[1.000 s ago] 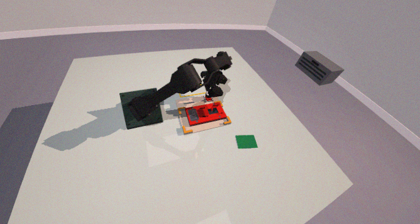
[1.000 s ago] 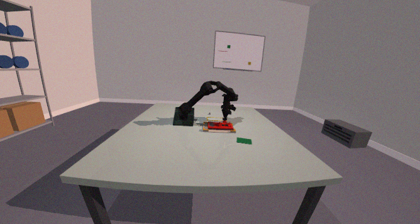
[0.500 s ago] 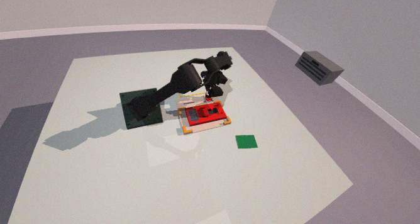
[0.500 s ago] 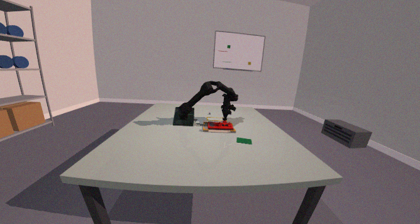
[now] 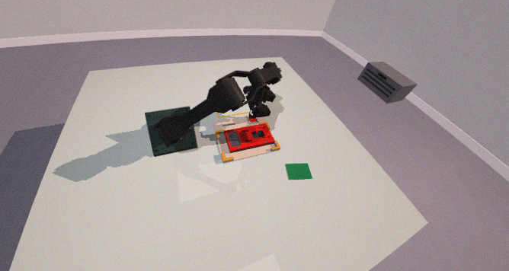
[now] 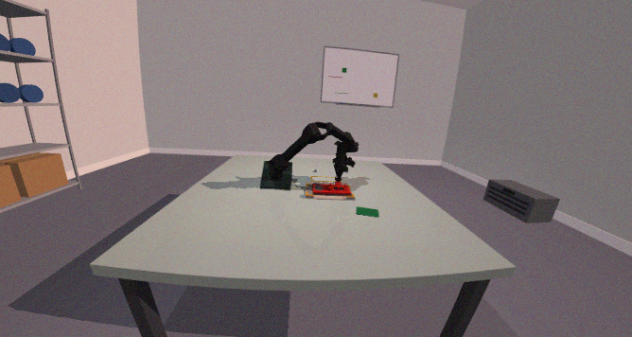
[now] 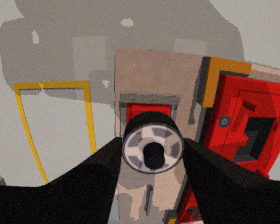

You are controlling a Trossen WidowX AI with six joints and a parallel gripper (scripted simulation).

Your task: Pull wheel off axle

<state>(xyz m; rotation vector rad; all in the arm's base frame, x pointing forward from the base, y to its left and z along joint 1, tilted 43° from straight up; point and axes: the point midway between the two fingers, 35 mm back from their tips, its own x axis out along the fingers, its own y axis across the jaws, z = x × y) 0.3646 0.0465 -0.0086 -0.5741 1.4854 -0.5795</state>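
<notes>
In the wrist view my gripper (image 7: 152,143) is shut on the wheel (image 7: 152,152), a black tyre with a grey hub and a dark centre hole, seen end-on between the two black fingers. The axle's dark end shows through the wheel's middle. A small red block (image 7: 148,111) on the beige board (image 7: 147,72) shows just beyond the wheel. In the top and exterior views the gripper (image 5: 253,118) (image 6: 339,182) points straight down at the back edge of the board (image 5: 244,154). A yellow outlined rectangle (image 7: 31,132) (image 5: 232,114) lies on the table right beside the board. A green square (image 5: 299,171) (image 6: 367,211) lies further off at the front.
A red car chassis (image 5: 249,137) (image 6: 331,188) (image 7: 251,129) lies on the board, which has orange corner pieces (image 5: 227,159). The arm's dark green base plate (image 5: 152,122) (image 6: 275,175) stands to the left. A grey box (image 5: 385,81) sits on the floor by the right wall.
</notes>
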